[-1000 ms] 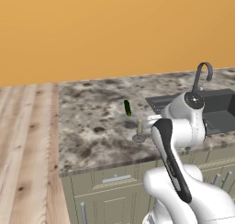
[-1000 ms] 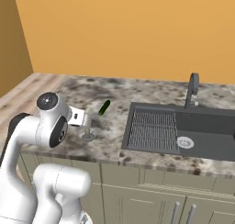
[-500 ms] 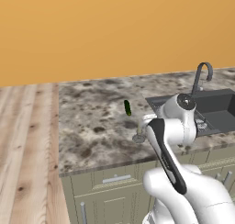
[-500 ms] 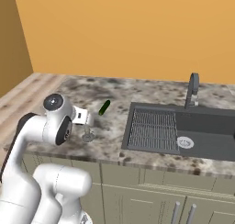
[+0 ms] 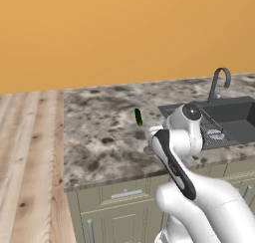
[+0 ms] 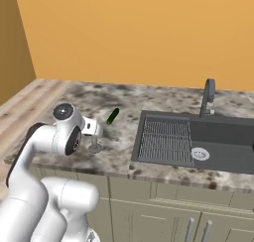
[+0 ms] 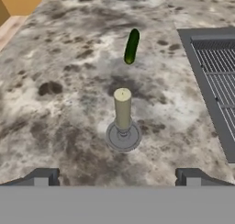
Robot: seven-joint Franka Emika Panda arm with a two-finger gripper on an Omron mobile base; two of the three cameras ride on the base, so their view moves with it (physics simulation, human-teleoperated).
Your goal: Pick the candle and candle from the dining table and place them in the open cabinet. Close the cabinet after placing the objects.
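One candle (image 7: 122, 109) is in play: over the last second the arm has swung lower and nearer to it, so the first pick looks close but not begun. Mottled grey-brown stone forms the surface (image 7: 59, 81). Beside the ribbed dark sink (image 7: 215, 71) stands that cream-coloured cylinder on its round silver-grey holder, a glossy green cucumber (image 7: 131, 46) beyond. Above it, the hand (image 7: 117, 177) is spread wide, empty.

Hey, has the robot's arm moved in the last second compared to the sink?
Yes. In the left base view its elbow has sunk toward the candle, dropping lower against the fixed sink.
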